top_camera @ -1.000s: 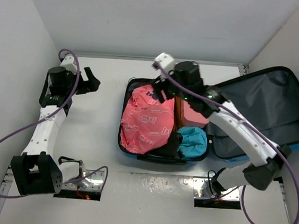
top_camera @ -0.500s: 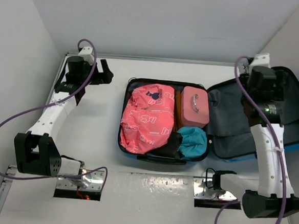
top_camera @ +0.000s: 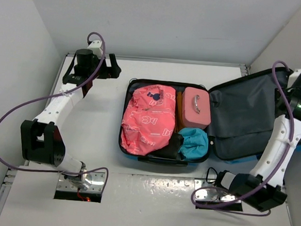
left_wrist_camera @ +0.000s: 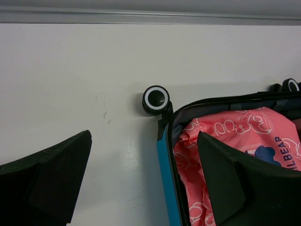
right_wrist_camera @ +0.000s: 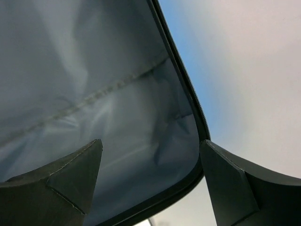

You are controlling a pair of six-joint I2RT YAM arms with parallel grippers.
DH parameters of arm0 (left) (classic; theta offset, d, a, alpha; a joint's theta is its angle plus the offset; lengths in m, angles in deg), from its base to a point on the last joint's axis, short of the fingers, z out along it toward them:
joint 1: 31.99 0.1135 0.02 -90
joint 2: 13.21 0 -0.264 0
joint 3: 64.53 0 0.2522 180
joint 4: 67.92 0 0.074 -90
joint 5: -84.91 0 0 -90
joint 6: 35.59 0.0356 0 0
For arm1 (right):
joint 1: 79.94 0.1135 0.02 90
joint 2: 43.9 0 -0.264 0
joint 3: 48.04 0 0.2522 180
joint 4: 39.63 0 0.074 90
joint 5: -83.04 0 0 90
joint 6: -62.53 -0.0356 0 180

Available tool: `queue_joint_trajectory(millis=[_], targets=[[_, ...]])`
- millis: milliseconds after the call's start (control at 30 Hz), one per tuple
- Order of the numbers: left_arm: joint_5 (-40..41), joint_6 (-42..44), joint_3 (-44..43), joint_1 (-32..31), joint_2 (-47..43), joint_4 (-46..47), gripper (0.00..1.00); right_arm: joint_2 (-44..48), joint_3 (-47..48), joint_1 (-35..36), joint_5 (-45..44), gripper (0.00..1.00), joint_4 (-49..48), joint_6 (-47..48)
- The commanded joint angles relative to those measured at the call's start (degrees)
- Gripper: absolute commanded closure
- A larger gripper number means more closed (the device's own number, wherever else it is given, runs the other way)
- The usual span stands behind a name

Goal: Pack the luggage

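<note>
at the far left corner of the table (top_camera: pixel 92 140), your left gripper (left_wrist_camera: pixel 143 139) is spread wide with nothing between the fingers, pointed at bare tabletop just beside the luggage (top_camera: pixel 227 118). there's the luggage, lying open in the middle of the table, base on the left, lid (right_wrist_camera: pixel 94 70) swung out to the right and propped up at a slant near the right wall. in the left wrist view you've got a black wheel (left_wrist_camera: pixel 156 99) with a white ring at the case's far corner, the bright blue shell edge running down from it, and a crinkled pink bag (top_camera: pixel 147 120) with white print filling the left half of the base. on the right half, a small pink case (top_camera: pixel 196 106) with a handle sits at the far end, and a teal bundle (top_camera: pixel 194 142) is tucked in at the near end, with something dark wedged between it and the pink bag; what that is, you can't tell. over on the right, your right gripper (right_wrist_camera: pixel 150 143) is up high by the lid's outer edge, fingers also apart and gripping nothing. its camera shows grey lining, with the lid's black trim curving between the two fingers. whether a finger touches that trim isn't clear.
</note>
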Motion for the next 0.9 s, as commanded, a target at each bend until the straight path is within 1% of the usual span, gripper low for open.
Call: queue_joint_trajectory(millis=[0, 100, 367, 433, 467, 533, 567, 633, 667, 733, 767, 800, 833, 867], targets=[[-0.24, -0.10, -3.15, -0.52, 0.35, 0.78, 0.01, -3.50, 3.44, -5.16, 7.11, 0.16, -0.51, 4.63], [-0.24, -0.10, -3.16, -0.52, 0.96, 0.78, 0.01, -5.00, 5.81, -9.56, 8.18, 0.16, -1.04, 5.43], [-0.24, -0.10, -3.16, -0.52, 2.19, 0.78, 0.01, -9.48, 4.85, -14.66, 10.73, 0.16, -4.91, 8.07], [-0.24, -0.10, -3.16, -0.52, 2.19, 0.78, 0.01, -10.10, 3.89, -15.54, 11.26, 0.18, -5.26, 7.98], [0.28, -0.10, -3.16, -0.52, 2.19, 0.78, 0.01, -10.98, 3.54, -16.33, 11.34, 0.22, -5.69, 8.07], [0.29, -0.10, -3.16, -0.52, 2.72, 0.78, 0.01, -12.03, 2.30, -16.86, 11.52, 0.26, -6.92, 7.89], [0.90, -0.10, -3.16, -0.52, 2.72, 0.78, 0.01, -12.74, 2.04, -17.04, 11.35, 0.34, -7.02, 7.72], [1.43, -0.10, -3.16, -0.52, 2.72, 0.78, 0.01, -14.05, 2.21, -17.13, 11.08, 0.44, -7.37, 7.36], [2.30, -0.10, -3.16, 0.17, 2.72, 0.78, 0.01, -14.76, 2.39, -17.04, 11.34, 0.56, -7.19, 7.36], [2.31, -1.41, -3.16, 1.05, 2.72, 0.25, 0.01, -15.20, 2.74, -17.13, 11.52, 0.70, -7.72, 6.40], [2.31, -2.99, -3.16, 2.19, 3.33, -0.53, 0.01, -15.46, 2.65, -17.04, 11.35, 0.86, -8.16, 6.05], [3.00, -3.87, -3.16, 2.81, 3.33, -0.54, 0.01, -15.38, 2.74, -16.95, 11.87, 0.95, -8.33, 5.17], [3.01, -4.75, -3.16, 3.51, 3.94, -2.10, 0.01, -15.21, 2.65, -17.04, 12.22, 1.00, -8.94, 4.91], [3.53, -5.89, -2.63, 4.82, 4.47, -2.64, 0.01, -13.90, 2.83, -16.43, 13.36, 1.00, -8.86, 4.12]])
